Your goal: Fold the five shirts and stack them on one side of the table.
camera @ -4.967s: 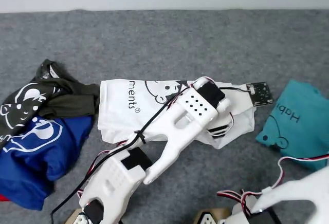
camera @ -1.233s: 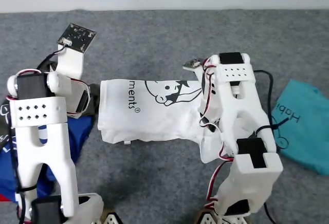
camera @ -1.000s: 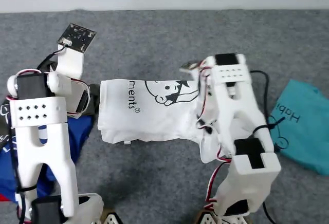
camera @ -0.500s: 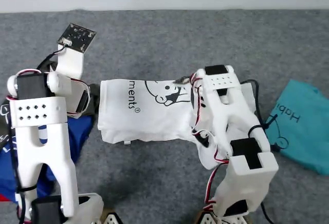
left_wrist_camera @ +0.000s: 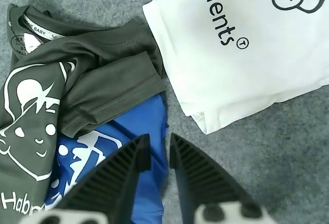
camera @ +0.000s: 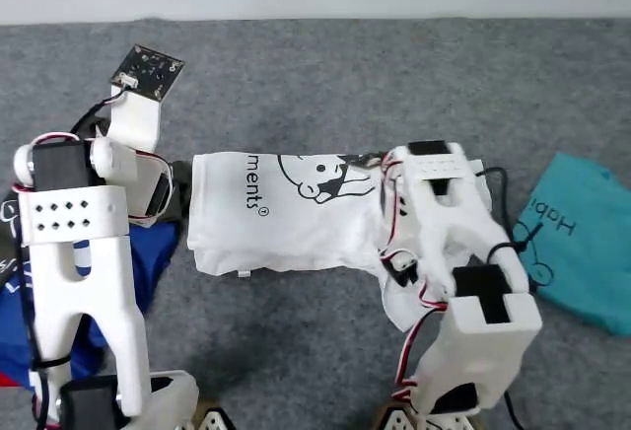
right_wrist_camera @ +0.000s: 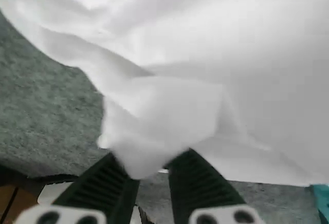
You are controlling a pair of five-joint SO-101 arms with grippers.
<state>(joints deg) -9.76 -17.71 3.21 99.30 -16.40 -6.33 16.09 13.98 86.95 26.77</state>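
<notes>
Only the teal shirt [camera: 582, 243] is lying seemingly folded at right; the right claw [right_wrist_camera: 151, 165] is pinching the half-folded white shirt [camera: 286, 223], the left claw [left_wrist_camera: 157, 142] hanging empty, slightly parted.

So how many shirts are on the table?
4: white shirt mid-table, teal shirt right, dark green shirt and blue shirt left. A red scrap at the edge may be a fifth.

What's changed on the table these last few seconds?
The left arm swung off the white shirt leftward; the left tool hangs over the blue shirt. The right arm came in and the right tool pinched the white shirt's right end. The teal shirt stayed put.
</notes>
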